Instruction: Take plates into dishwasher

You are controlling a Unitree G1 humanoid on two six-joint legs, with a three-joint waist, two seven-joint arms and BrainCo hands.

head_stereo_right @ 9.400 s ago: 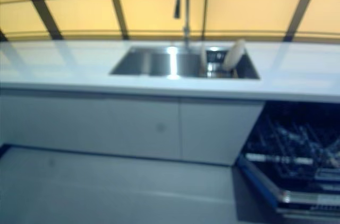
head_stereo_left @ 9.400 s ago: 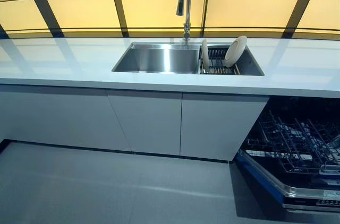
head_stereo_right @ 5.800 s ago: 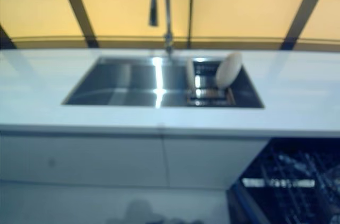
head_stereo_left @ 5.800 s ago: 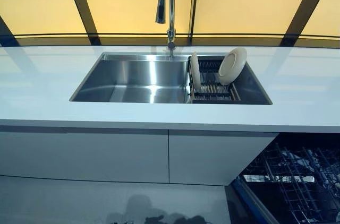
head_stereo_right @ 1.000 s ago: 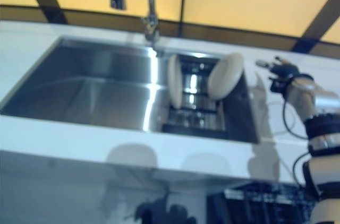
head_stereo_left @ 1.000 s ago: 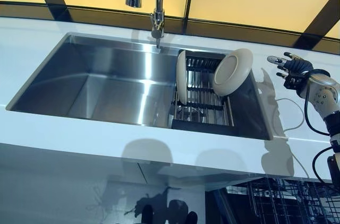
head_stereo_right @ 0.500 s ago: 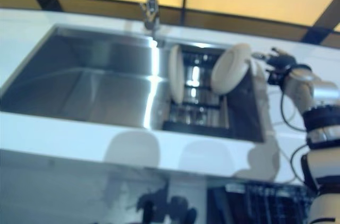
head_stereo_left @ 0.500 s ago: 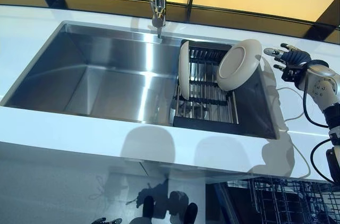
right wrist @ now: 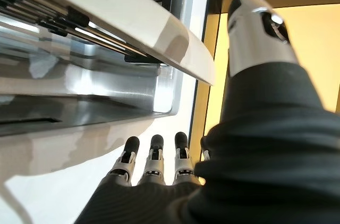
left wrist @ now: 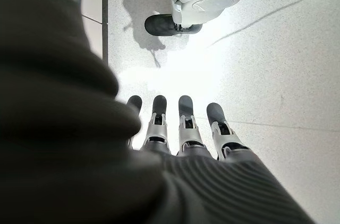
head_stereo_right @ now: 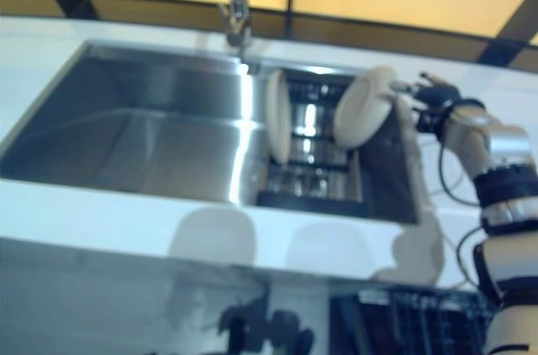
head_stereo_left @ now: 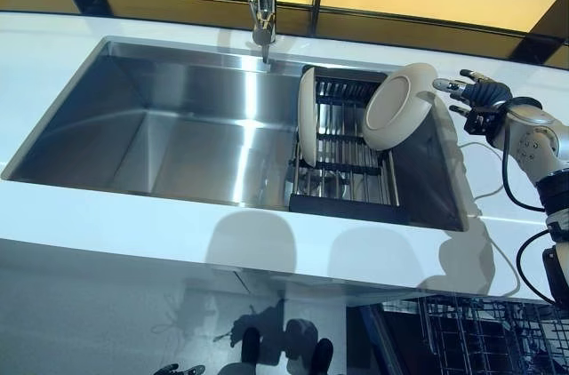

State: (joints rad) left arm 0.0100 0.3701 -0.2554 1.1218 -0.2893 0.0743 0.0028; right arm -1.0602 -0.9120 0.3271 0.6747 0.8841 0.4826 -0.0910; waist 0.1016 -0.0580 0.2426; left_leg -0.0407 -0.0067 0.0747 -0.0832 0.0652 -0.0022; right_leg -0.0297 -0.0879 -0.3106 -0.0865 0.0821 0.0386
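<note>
Since half a second ago the right hand (head_stereo_left: 476, 99) has edged closer to the tilted plate, its fingertips now just beside the rim; the sink and rack sit as before.

The white countertop (head_stereo_left: 107, 233) surrounds the brushed stainless-steel sink (head_stereo_left: 160, 135), with a chrome tap (head_stereo_left: 262, 2) at its far edge. In the sink's right part sits a dark wire dish rack (head_stereo_left: 342, 171) holding 2 plates: a round cream plate standing upright (head_stereo_left: 307, 131) at the rack's left side, and a round cream plate leaning tilted (head_stereo_left: 398, 108) against the right wall. Below the counter, at lower right, the dark wire basket of the open dishwasher (head_stereo_left: 471, 339) shows in part.

The step in hand looks like the reach for the first plate; none has left the rack. Next, the right hand likely needs to close fingers and thumb across the tilted plate's rim, then lift it clear of the rack.

The right hand is spread, fingers straight and thumb apart, holding nothing; whether a fingertip touches the rim, I cannot tell. The left hand (left wrist: 180, 128) hangs over the floor, fingers straight, empty.
</note>
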